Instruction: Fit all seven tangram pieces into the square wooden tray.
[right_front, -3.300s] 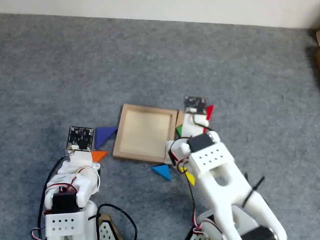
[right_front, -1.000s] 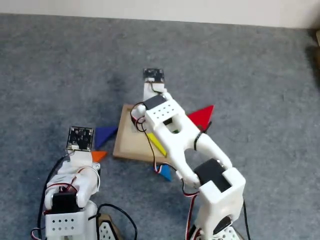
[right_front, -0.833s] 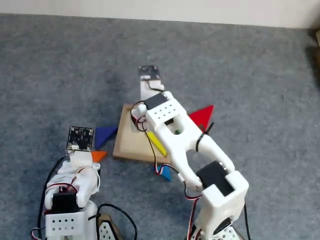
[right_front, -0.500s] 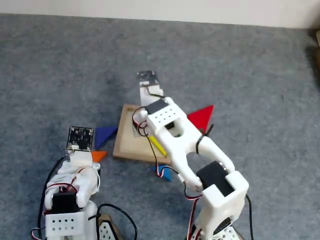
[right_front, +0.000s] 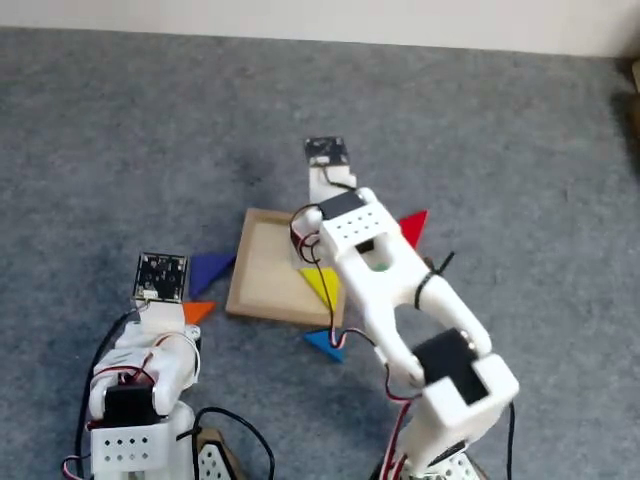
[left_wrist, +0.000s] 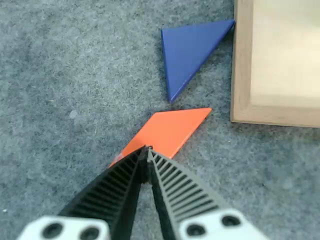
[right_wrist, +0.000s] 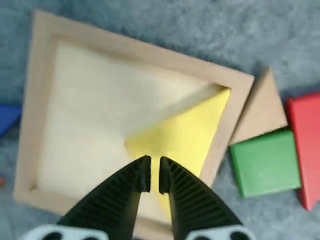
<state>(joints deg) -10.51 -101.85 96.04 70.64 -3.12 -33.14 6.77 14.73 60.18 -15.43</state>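
Note:
The square wooden tray (right_front: 240, 275) lies mid-table. A yellow triangle (right_wrist: 187, 132) lies inside it against the side nearest the green square, one corner towards the rim (right_wrist: 45, 22). My right gripper (right_wrist: 150, 165) hovers over that triangle, shut and holding nothing. My right arm (right_front: 365, 245) stretches across the tray. Beside the tray are a green square (right_wrist: 265, 160), a tan triangle (right_wrist: 260, 107) and a red triangle (right_front: 412, 225). My left gripper (left_wrist: 146, 151) is shut, tips at the orange parallelogram (left_wrist: 172, 131), near a dark blue triangle (left_wrist: 192, 47).
A light blue triangle (right_front: 325, 342) lies on the grey carpet in front of the tray. The left arm's base (right_front: 130, 400) and cables sit at the near left. Open carpet stretches behind the tray and to both sides.
The right arm swung from beside the tray to over it with the yellow triangle on edge; the triangle now lies flat in the tray. The left arm kept still.

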